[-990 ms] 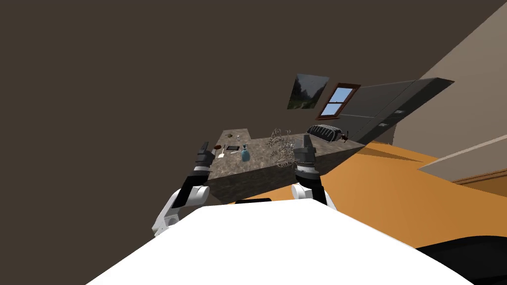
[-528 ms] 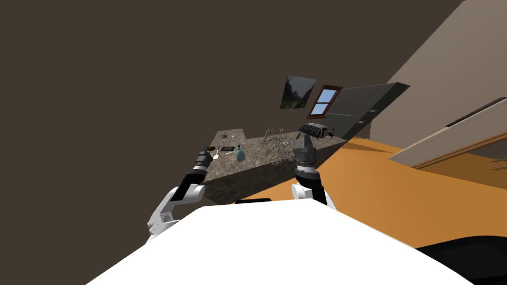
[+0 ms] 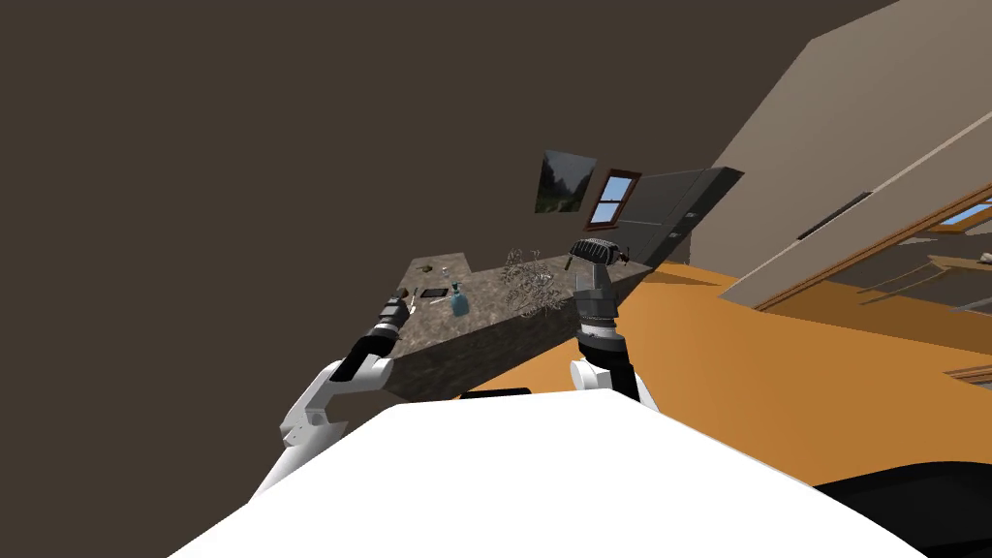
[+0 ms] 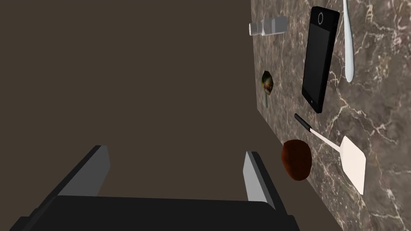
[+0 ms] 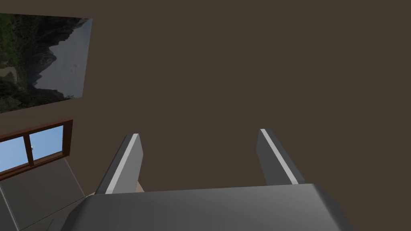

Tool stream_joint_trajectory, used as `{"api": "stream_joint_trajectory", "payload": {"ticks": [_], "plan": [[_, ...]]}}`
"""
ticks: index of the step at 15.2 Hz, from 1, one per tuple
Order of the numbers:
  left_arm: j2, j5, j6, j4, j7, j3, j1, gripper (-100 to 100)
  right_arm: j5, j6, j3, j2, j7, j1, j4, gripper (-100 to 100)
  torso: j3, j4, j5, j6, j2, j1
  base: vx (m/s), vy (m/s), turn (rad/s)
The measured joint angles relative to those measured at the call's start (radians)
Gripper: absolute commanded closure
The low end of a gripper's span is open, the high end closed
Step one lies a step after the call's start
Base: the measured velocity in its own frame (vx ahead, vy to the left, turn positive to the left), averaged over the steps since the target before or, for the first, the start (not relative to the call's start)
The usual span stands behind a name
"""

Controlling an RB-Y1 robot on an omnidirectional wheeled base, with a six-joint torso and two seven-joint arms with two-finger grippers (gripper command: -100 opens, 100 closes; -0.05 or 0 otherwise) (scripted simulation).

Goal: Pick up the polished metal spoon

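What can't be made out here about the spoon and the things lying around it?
Left wrist view: the spoon is cut off by the picture edge, so its far end is unseen.
Left wrist view: whether the brown round thing overhangs the counter edge is unclear.
Left wrist view: the small green-brown thing is too small to identify.
Head view: the wiry tangle is too small to name.
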Motion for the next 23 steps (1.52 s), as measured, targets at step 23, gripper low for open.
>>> {"api": "stream_joint_trajectory", "payload": {"ticks": [23], "plan": [[0.242, 0.094, 0.458, 0.350, 0.028, 0.154, -0.179, -100, 0.000, 0.000, 0.000, 0.000, 0.000, 0.000, 0.000, 0, -0.001, 0.000, 0.000, 0.000, -0.001, 0.001, -0.015, -0.025, -0.178]]}}
